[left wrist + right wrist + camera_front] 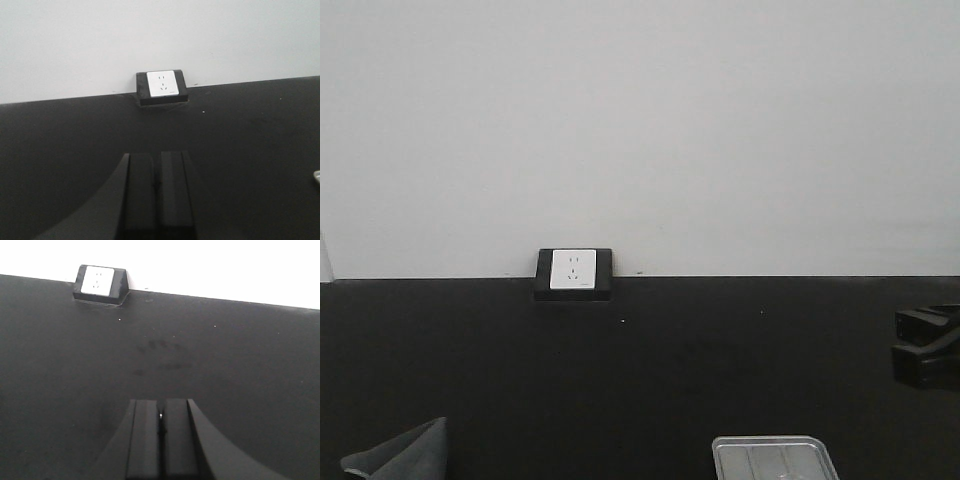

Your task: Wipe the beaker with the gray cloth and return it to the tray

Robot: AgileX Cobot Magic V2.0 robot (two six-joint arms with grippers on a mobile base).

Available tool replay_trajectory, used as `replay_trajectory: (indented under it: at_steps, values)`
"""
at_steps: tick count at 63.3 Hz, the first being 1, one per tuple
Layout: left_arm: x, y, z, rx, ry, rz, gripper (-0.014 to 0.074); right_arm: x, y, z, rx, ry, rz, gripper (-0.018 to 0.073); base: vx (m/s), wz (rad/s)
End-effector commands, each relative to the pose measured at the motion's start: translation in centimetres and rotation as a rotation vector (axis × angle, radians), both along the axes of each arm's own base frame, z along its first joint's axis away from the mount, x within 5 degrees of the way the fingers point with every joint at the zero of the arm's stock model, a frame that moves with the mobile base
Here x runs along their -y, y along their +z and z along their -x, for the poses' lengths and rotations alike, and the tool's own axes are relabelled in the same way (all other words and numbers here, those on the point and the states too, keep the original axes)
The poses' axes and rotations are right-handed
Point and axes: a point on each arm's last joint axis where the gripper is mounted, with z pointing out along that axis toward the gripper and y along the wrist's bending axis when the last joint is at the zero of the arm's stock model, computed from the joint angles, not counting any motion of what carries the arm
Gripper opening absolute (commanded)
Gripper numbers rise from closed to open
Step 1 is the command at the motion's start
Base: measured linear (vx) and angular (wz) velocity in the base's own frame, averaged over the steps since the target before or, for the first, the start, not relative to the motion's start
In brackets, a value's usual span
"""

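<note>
One plain white wall (640,120) closes the scene at the rear. Against its foot runs one matte black worktop (640,370), which fills the lower part of all three views.

One shallow rectangular silver metal tray (775,458) with rounded corners and a raised rim lies on the worktop at the lower edge of the front view, right of centre; only its far part is in frame, and no beaker shows in the visible part. One soft dark-gray cloth (405,455), folded to a point, lies at the lower left corner of the same view, well apart from the tray.

One black wedge-shaped socket housing with a white face plate (573,272) sits on the worktop, touching the wall line, left of centre.

Two hands are recorded. The left hand (159,187), seen from its wrist camera, has its black fingers pressed together with nothing between them, pointing toward the socket housing. The right hand (161,425) is likewise closed and empty over bare worktop; in the front view it appears at the right edge.

One beaker is not identified in any view.
</note>
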Motion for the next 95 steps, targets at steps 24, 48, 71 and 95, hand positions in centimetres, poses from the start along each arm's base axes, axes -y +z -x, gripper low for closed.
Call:
replay_trajectory:
  at_steps: [24, 48, 71, 95]
  values:
    - [-2.0, -9.1, 8.0, 0.225, 0.126, 0.023, -0.0003, 0.2, 1.9, 0.2, 0.12, -0.008, -0.011, -0.0012, 0.0, 0.0]
    - [-2.4, -12.8, 8.7, 0.263, 0.191, 0.035, -0.0003, 0.2, 1.8, 0.1, 0.117, -0.007, -0.011, -0.0012, 0.0, 0.0]
    - [-2.4, -12.8, 8.7, 0.262, 0.191, 0.036, -0.0003, 0.2, 1.8, 0.1, 0.118, -0.007, -0.011, -0.0012, 0.0, 0.0]
    - [-2.4, -12.8, 8.7, 0.262, 0.191, 0.036, -0.0003, 0.3, 1.8, 0.1, 0.137, -0.01, 0.013, -0.0012, 0.0, 0.0]
